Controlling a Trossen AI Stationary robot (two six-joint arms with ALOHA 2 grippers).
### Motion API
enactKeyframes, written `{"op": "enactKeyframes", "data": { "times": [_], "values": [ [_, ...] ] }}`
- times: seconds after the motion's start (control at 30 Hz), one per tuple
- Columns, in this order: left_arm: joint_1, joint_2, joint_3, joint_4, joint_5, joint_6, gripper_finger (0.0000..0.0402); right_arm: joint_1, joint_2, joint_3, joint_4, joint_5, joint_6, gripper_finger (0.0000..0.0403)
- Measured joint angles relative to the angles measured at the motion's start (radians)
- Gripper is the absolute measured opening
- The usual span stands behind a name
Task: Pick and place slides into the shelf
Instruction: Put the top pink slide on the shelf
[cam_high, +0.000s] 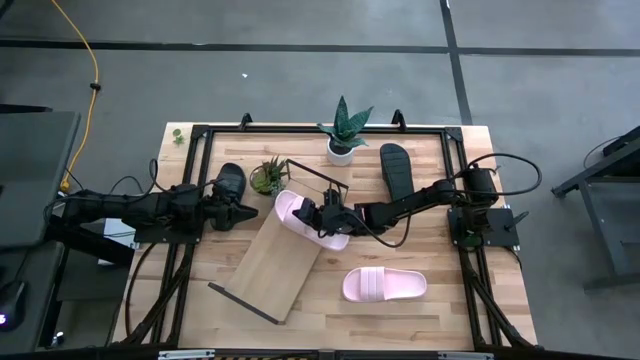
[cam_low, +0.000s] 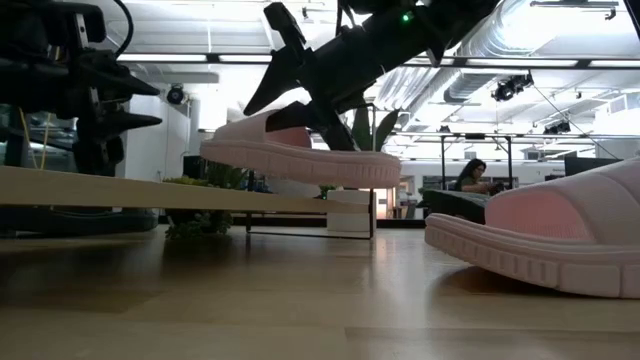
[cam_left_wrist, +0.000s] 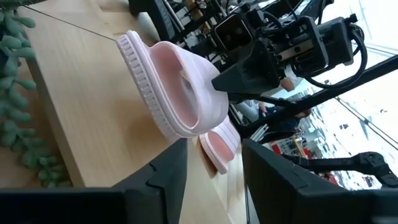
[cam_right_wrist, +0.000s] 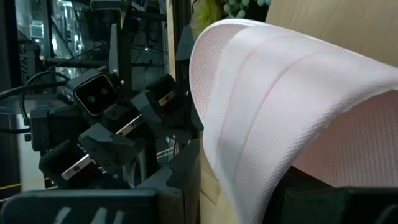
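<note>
My right gripper (cam_high: 323, 216) is shut on a pale pink slide (cam_high: 298, 218), which it holds just over the far end of the shelf (cam_high: 272, 268), a long light-wood board lying slantwise on the table. In the low view that slide (cam_low: 300, 150) hangs roughly level above the board (cam_low: 120, 188). The second pink slide (cam_high: 385, 284) lies sole down on the table, nearer the near edge. One black slide (cam_high: 395, 168) lies by the far right, another (cam_high: 230, 181) beside my left gripper (cam_high: 240, 213), which is open and points at the held slide. My right gripper holds the pink slide by its wide strap (cam_right_wrist: 261, 124), pinched between the two fingers, one over the strap and one under it. The fingers (cam_left_wrist: 233, 78) come from the table's right, slanting down. The slide is lifted, sole down, roughly level; whether it touches the shelf I cannot tell.
Two potted plants stand on the table's far half, a tall one (cam_high: 344, 132) and a small one (cam_high: 268, 178) next to the shelf's far end. A dark metal frame (cam_high: 200, 132) runs round the table. Bare wood (cam_high: 440, 320) lies at the near right.
</note>
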Motion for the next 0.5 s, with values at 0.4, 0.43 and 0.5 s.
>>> {"op": "enactKeyframes", "data": {
  "times": [0.4,0.43,0.5],
  "values": [
    [0.0,0.0,0.0,0.0,0.0,0.005,0.0127,-0.02,-0.001,0.18,-0.362,-0.017,-0.055,0.0099],
    [0.0,0.0,0.0,0.0,0.0,0.005,0.0127,-0.022,-0.001,0.194,-0.381,-0.012,-0.058,0.0099],
    [0.0,0.0,0.0,0.0,0.0,0.005,0.0127,-0.026,-0.002,0.209,-0.398,-0.013,-0.06,0.0099]
  ]
}}
